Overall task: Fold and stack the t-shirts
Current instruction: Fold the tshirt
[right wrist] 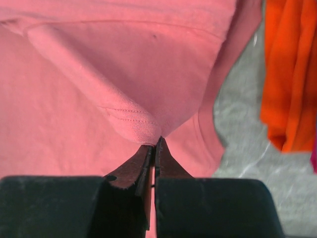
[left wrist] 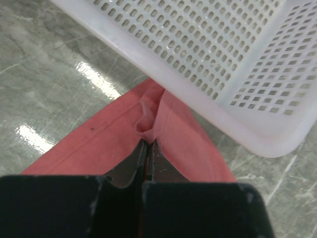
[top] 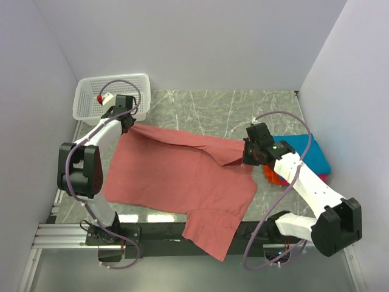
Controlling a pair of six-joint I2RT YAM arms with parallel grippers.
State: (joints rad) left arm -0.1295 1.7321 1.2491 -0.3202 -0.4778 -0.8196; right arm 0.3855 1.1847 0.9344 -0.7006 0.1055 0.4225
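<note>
- The red tee (top: 182, 176) lies spread across the middle of the surface (top: 213, 109), mostly flat. Its near part hangs over the near edge between my two bases.
- The tee's far edge runs as a raised line from my left end effector to my right one.
- My left end effector (top: 129, 120) is clamped on the tee's far left corner. In the left wrist view the fingers are together, with a small bunch of red cloth pinched at their tips.
- My right end effector (right wrist: 155, 143) is clamped on the tee's right edge. The fingers are together on a stitched hem fold, and the cloth spreads away from the tips.
- The teal tee (top: 310, 152) lies folded at the right side of the surface, just beside my right end effector.
- The orange tee (top: 271, 175) shows from under the teal one at its near left edge, close to the red cloth but apart from it in the right wrist view.
- A strip of the pink tee (top: 322, 178) shows at the near right edge of that pile.
- The basket (top: 91, 97) sits at the far left corner, its rim just beyond the corner that my left end effector holds.
</note>
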